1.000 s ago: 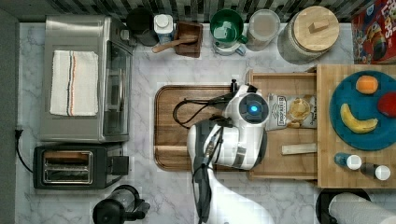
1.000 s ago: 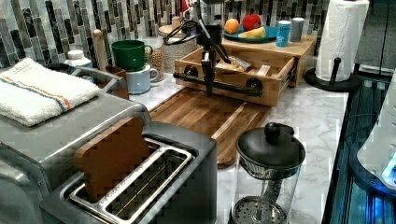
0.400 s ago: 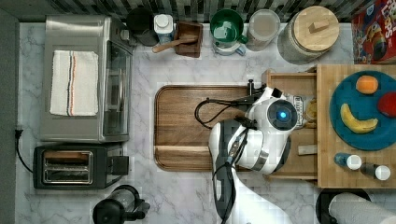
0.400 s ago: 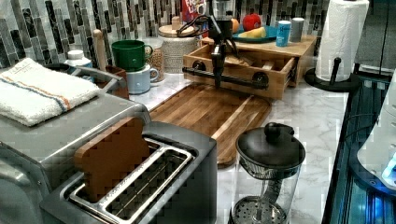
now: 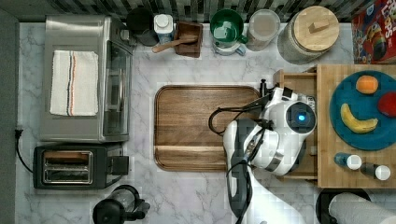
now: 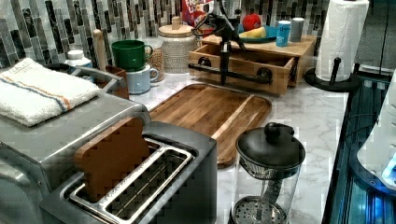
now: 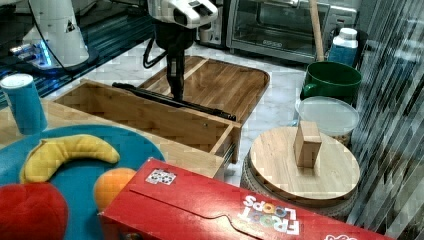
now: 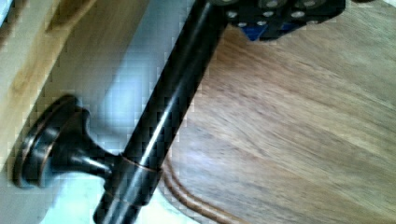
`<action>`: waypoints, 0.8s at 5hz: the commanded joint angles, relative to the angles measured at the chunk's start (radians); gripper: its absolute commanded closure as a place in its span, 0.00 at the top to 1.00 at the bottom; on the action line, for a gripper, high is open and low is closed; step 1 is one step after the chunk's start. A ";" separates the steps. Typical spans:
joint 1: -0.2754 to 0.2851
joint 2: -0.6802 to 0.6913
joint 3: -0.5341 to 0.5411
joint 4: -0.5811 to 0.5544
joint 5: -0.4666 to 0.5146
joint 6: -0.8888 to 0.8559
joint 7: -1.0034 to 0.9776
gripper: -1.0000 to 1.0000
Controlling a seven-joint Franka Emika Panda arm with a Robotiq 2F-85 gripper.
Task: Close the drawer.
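Standing partly open, light-wood drawer (image 6: pixel 243 65); gripper (image 6: pixel 224 80) at its dark handle (image 8: pixel 159 121), grip unclear

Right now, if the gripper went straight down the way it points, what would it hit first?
The gripper already sits at the drawer's dark handle bar, so that bar comes first. Below it is probably the wooden board, though depth is unclear.

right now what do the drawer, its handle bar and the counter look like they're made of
The drawer looks like light unfinished or matte wood, with visible grain and pale plank walls. Its handle bar seems to be dark metal with a bronze-like sheen, given the glossy highlight and coppery edges on its mount. The counter looks like polished white marble or a marble-look surface, with grey veining.
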 commanded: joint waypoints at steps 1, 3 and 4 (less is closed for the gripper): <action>-0.126 0.126 -0.178 0.257 0.066 -0.001 -0.165 0.00; -0.134 0.133 -0.218 0.265 0.018 0.051 -0.131 0.00; -0.136 0.134 -0.221 0.269 0.016 0.060 -0.123 0.00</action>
